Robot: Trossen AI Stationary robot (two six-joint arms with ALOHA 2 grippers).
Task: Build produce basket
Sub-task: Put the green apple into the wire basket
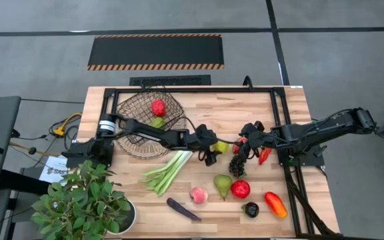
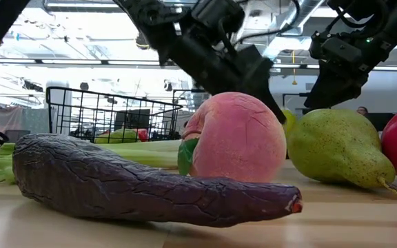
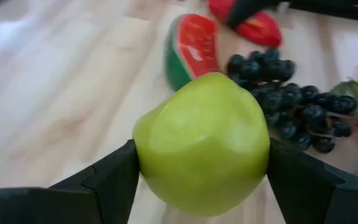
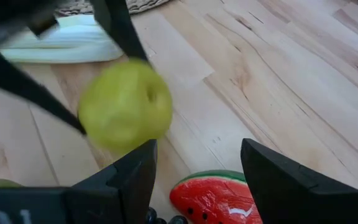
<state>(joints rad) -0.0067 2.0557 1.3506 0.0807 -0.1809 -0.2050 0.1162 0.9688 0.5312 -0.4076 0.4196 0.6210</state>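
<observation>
The wire basket (image 1: 139,110) stands at the table's far left, with a red apple (image 1: 158,107) and a green fruit (image 1: 157,122) in it. My left gripper (image 1: 214,148) reaches over the table's middle and is shut on a round yellow-green fruit (image 3: 201,140). My right gripper (image 4: 197,165) is open just to the right of it, above the watermelon slice (image 4: 213,196) and touching nothing. Grapes (image 1: 237,163) and a red chilli (image 1: 265,155) lie close by. Leek (image 1: 169,170), pear (image 1: 223,185), red apple (image 1: 241,189), peach (image 1: 199,195), aubergine (image 1: 183,209) and orange pepper (image 1: 275,204) lie nearer. My left gripper pinches the yellow-green fruit between its two fingers (image 3: 114,180), one on each side at its widest part (image 3: 148,149). The arm comes from the table's left. In the right wrist view the fruit (image 4: 126,106) looks lifted clear of the table.
A potted plant (image 1: 82,203) stands at the near left corner. A dark frame rail (image 1: 199,89) runs along the table's far edge and another down the right side (image 1: 292,193). A small dark fruit (image 1: 250,209) lies beside the pepper. Bare wood shows right of the basket (image 1: 225,110).
</observation>
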